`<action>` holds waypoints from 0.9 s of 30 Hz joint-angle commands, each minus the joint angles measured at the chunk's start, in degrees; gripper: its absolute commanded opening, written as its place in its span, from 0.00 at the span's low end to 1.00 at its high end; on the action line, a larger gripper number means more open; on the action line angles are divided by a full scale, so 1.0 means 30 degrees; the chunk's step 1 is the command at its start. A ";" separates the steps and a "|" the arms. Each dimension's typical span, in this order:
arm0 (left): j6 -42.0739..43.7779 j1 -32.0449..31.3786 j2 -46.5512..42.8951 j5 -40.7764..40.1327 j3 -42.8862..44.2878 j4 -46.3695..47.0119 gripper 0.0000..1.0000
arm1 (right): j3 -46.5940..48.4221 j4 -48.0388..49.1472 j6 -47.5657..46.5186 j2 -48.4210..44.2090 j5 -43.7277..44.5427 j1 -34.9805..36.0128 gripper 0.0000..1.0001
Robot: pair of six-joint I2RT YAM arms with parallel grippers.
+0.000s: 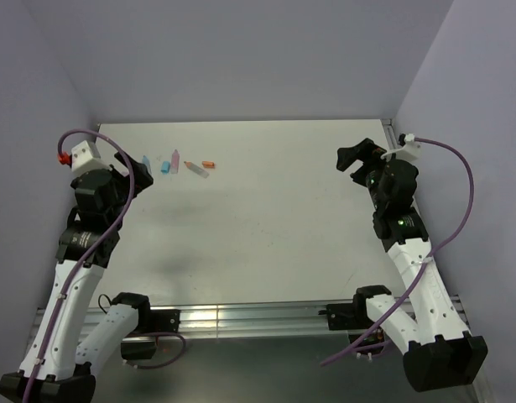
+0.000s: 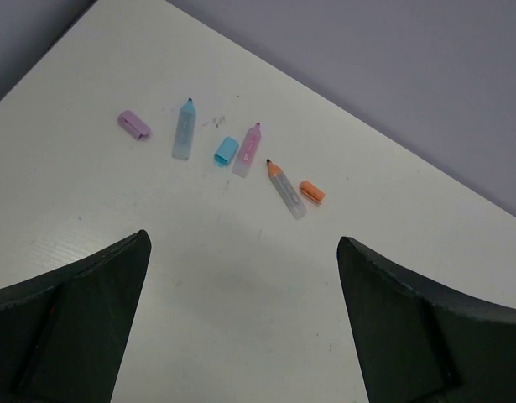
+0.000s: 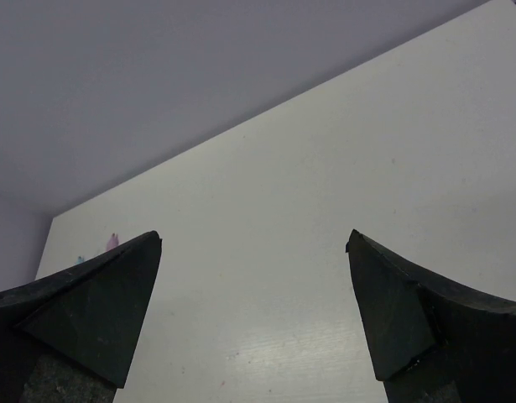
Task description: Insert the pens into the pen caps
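Note:
Near the table's far left, the pens and pen caps lie loose in a row. From left to right in the left wrist view: a pink cap [image 2: 133, 124], a blue pen [image 2: 184, 130], a blue cap [image 2: 226, 151], a pink pen [image 2: 248, 149], a clear pen with an orange tip [image 2: 286, 190] and an orange cap [image 2: 311, 191]. From above I see the blue pen [image 1: 146, 159], blue cap [image 1: 165, 166], pink pen [image 1: 175, 158], clear pen [image 1: 196, 169] and orange cap [image 1: 209, 163]. My left gripper [image 2: 242, 239] [image 1: 132, 175] hangs open just short of the row. My right gripper [image 3: 253, 235] [image 1: 351, 162] is open at the far right, holding nothing.
The white table [image 1: 266, 218] is boxed in by purple walls at the back and on both sides. A metal rail [image 1: 241, 319] runs along the near edge between the arm bases. Purple cables loop off both wrists.

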 commanded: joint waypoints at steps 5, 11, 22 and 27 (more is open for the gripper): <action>-0.0691 0.0030 0.0653 -0.1329 0.0445 -0.0432 1.00 | 0.0204 0.0310 -0.0119 -0.0285 -0.0203 -0.0017 1.00; -0.0955 0.0059 0.1209 -0.1710 0.0327 -0.0051 0.99 | 0.0381 0.0425 -0.0323 -0.0136 -0.0731 -0.0017 1.00; -0.3701 0.1581 0.7153 -0.4285 0.5043 -0.1779 0.99 | 0.0936 0.0748 0.0202 0.0330 -0.2750 -0.0456 0.96; -0.5318 0.3192 1.1042 -0.4876 0.6742 -0.2367 0.98 | 0.1581 0.0690 0.0583 0.1649 -0.4157 -0.0779 0.84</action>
